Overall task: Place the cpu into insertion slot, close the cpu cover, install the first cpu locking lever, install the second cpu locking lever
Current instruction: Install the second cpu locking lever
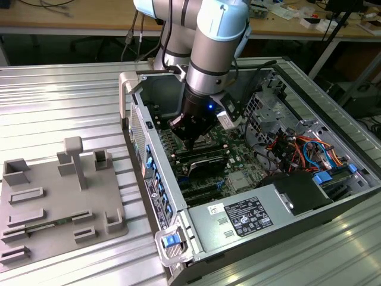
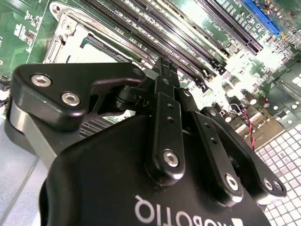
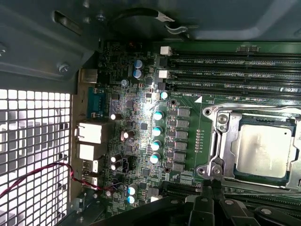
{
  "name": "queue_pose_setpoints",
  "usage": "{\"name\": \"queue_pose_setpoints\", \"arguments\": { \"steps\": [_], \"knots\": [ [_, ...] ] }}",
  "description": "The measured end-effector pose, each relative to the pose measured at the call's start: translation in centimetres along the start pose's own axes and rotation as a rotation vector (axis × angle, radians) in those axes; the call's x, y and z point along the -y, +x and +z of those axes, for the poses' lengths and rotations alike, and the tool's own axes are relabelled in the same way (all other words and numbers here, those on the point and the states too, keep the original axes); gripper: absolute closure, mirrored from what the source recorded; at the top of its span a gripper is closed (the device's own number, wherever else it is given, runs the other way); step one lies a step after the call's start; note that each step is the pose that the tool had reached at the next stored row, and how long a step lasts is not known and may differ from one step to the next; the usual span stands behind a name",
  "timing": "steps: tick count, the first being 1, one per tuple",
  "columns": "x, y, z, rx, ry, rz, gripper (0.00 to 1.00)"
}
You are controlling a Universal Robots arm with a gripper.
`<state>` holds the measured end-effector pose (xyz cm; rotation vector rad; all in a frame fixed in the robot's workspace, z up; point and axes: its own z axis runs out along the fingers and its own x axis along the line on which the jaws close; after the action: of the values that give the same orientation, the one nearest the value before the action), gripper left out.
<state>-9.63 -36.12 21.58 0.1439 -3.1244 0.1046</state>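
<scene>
Where aluminium table [image 1: 53, 101] spreads: benches [image 1: 71, 18] (cluttered)

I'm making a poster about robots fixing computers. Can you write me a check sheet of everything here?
Surface: ribbed silver metal table, holding an open computer case.
Job's things: flat square silver-grey cpu lies in the dark insertion slot; thin silvery cpu cover frame lies around it.
Clutter: grey plastic fixture tray beside the case.
Grippers: black gripper reaches down inside the case over the green circuit board.
Cables: orange and blue wires; red wire.
Surroundings: wooden workbench behind.
</scene>
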Motion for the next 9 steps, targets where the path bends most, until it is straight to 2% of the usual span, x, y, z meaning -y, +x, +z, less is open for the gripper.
{"name": "queue_pose_setpoints", "arguments": {
  "steps": [9],
  "knots": [
    [-0.02,0.05,0.28,0.0001,-0.0001,0.0,0.89]
  ]
}}
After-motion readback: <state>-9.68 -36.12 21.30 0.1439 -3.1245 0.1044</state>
